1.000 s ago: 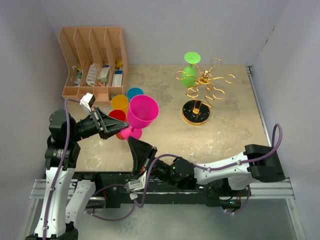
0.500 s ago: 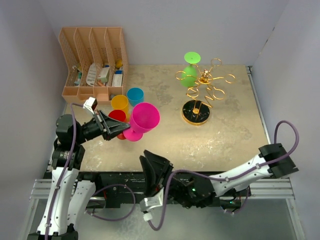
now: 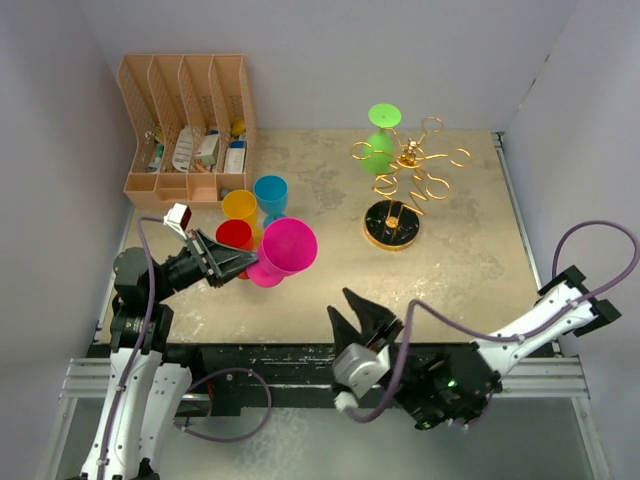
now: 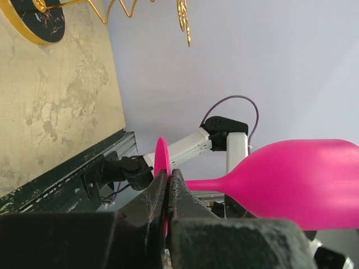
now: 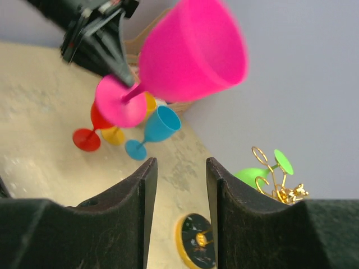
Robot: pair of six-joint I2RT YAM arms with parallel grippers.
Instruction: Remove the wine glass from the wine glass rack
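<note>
A pink wine glass [image 3: 288, 248] hangs tilted in the air over the table's left side. My left gripper [image 3: 240, 263] is shut on its round foot [image 4: 161, 162], and its bowl [image 4: 303, 176] points away to the right. The gold wire wine glass rack [image 3: 408, 165] stands on its round dark base [image 3: 391, 226] at the back. A green wine glass [image 3: 378, 150] hangs from one of its loops. My right gripper [image 3: 365, 318] is open at the near edge with nothing between its fingers. In the right wrist view the pink glass [image 5: 190, 50] is well beyond the gripper [image 5: 180, 168].
Red [image 3: 234, 234], yellow [image 3: 240, 206] and blue [image 3: 270, 190] wine glasses stand together just behind the pink one. A tan file organizer [image 3: 188, 125] with small items sits at the back left. Walls close in the table on the left, right and back.
My right gripper has opened and pulled back from the pink glass's foot, toward the near edge and to the right. The left gripper keeps the glass and has shifted slightly lower.
</note>
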